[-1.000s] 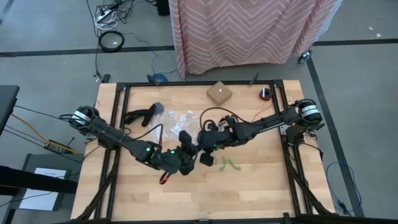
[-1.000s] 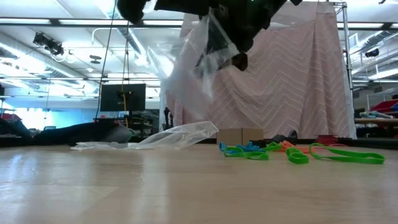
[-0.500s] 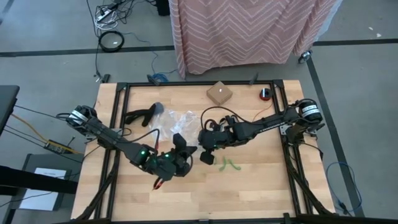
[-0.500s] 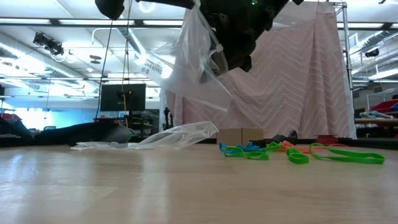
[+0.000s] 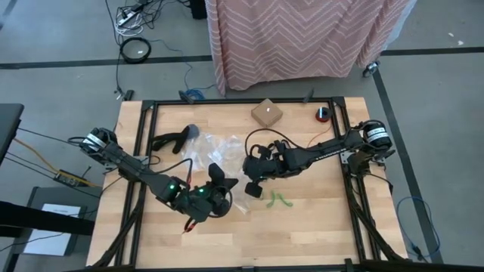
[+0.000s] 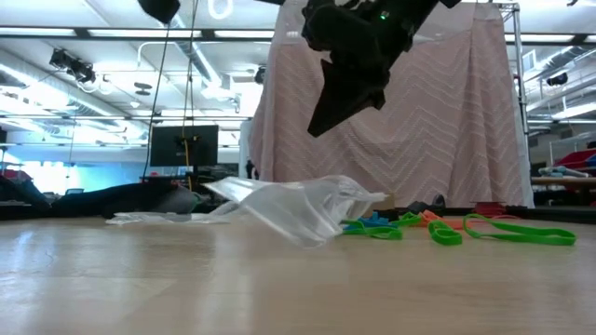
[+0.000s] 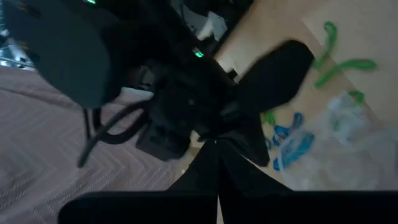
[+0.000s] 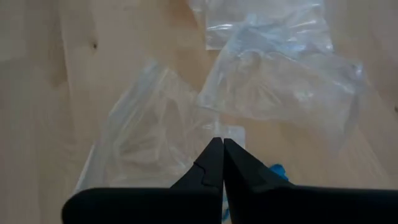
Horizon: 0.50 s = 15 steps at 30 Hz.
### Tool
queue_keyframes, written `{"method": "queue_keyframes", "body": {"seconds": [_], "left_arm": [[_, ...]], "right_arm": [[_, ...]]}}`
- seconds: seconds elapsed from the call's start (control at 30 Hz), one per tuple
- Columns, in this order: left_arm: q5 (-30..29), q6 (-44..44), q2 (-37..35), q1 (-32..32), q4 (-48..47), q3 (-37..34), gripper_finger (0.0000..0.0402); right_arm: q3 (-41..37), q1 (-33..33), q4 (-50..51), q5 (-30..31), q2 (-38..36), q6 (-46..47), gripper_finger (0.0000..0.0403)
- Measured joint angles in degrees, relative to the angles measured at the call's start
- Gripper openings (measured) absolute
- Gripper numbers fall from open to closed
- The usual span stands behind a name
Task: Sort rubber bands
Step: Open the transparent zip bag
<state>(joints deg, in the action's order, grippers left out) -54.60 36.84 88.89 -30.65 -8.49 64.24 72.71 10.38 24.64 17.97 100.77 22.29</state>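
Note:
Green rubber bands (image 5: 278, 199) lie on the wooden table to the right of both grippers. The low view also shows green (image 6: 517, 231), blue (image 6: 368, 226) and orange (image 6: 426, 217) bands. A clear plastic bag (image 6: 298, 207) lies crumpled on the table below the grippers, just left of the bands. My left gripper (image 5: 219, 175) and my right gripper (image 5: 252, 190) hover close together above mid-table. Both are shut with nothing between the fingers. In the right wrist view the shut fingertips (image 8: 222, 144) point down at the clear bags (image 8: 280, 87).
More clear bags (image 5: 215, 145) lie at mid-table behind the grippers. A small cardboard box (image 5: 267, 113) and a red roll (image 5: 323, 114) stand near the far edge. A black tool (image 5: 175, 139) lies at the far left. Bare wood lies along the near edge.
The clear bag that hung up between the two grippers has dropped and now lies crumpled on the table beside the bands. My left gripper has drawn back a little toward the table's left and near edge and rolled slightly. My right gripper has tipped slightly in place.

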Motion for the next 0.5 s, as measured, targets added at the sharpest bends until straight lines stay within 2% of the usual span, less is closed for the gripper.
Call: {"method": "queue_keyframes", "body": {"seconds": [0.13,0.2,0.27,0.37,0.5], "left_arm": [[-0.6,-2.8,0.0,0.3,-5.0,0.0,0.0001],[-0.7,-7.0,0.0,0.7,-9.5,0.0,0.0002],[3.9,-14.3,0.0,1.9,-14.1,0.0,0.0004],[14.7,-23.0,0.1,4.4,-19.3,-0.1,0.0005],[20.3,-27.6,0.1,6.5,-16.8,-2.3,0.0005]], "right_arm": [[0.0,0.1,0.8,0.4,-0.3,-1.2,0.0],[0.0,0.1,3.9,2.2,-1.1,-0.5,0.0],[0.0,0.1,7.3,5.2,-2.1,1.9,0.0],[0.0,0.1,11.3,5.9,-2.6,4.1,0.0],[0.0,0.1,15.2,2.7,-2.5,4.3,0.0002]]}}
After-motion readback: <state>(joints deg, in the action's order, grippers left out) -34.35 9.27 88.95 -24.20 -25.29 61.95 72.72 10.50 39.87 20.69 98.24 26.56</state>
